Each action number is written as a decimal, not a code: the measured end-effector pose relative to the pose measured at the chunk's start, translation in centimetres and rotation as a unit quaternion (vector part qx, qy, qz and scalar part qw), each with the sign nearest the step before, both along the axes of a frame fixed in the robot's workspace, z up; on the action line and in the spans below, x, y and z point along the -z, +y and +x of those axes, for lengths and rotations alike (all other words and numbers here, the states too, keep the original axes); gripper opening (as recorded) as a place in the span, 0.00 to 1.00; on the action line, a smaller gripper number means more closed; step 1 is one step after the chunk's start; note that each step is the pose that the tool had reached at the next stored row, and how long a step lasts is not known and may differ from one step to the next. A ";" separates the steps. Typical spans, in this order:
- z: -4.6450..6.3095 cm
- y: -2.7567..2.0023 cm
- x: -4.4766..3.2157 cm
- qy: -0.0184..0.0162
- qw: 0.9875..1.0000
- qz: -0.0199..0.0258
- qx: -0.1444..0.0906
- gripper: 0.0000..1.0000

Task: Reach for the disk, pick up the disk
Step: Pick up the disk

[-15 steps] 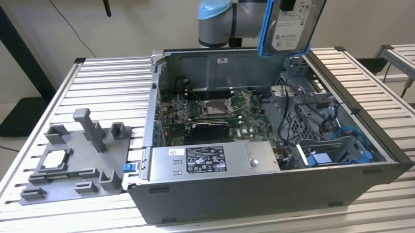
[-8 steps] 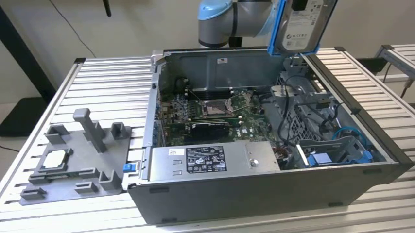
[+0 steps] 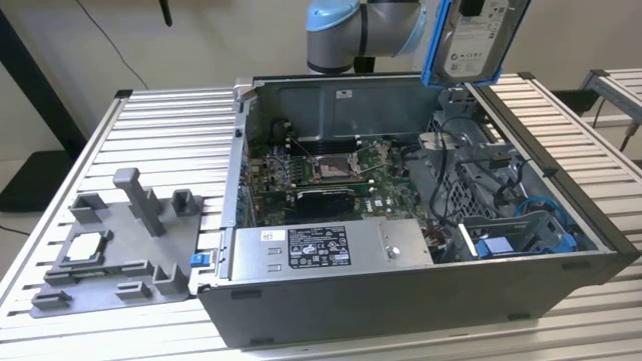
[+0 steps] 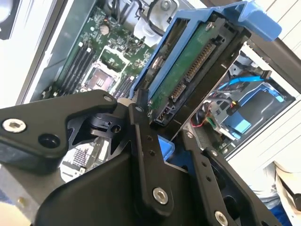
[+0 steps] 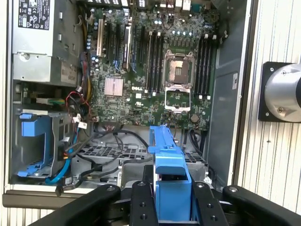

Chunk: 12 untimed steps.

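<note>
Gripper (image 4: 162,141) fingers clamped on the disk (image 4: 188,66), blue bracket between them. Disk (image 3: 476,37) hangs upright, long axis vertical, lifted above the open computer case (image 3: 561,226), at its far right corner.

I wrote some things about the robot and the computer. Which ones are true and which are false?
1. The disk is lifted above the open computer case. True.
2. The tool is empty. False: it is shut on the disk's blue bracket.
3. A grey fixture plate lies on the table at the exterior view's left of the case. True.
4. The case's side is closed. False: it is open and the motherboard shows.
</note>
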<state>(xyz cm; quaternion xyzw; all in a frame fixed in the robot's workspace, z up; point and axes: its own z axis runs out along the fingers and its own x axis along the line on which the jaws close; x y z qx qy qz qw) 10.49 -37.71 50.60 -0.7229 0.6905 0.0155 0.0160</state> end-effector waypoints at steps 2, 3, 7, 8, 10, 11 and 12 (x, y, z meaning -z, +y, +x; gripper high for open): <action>0.0 0.00 0.00 0.000 1.000 0.000 0.000 0.00; 0.0 0.00 0.00 0.000 1.000 0.000 0.000 0.00; 0.0 -0.03 0.00 0.000 1.000 0.000 0.000 0.00; 0.0 -0.08 -0.01 0.000 1.000 0.000 0.000 0.00; 0.0 -0.19 0.00 0.000 1.000 0.000 0.000 0.00; 0.0 -0.26 0.00 0.000 1.000 0.000 0.000 0.00; 0.0 -0.36 0.00 0.000 1.000 0.000 0.000 0.00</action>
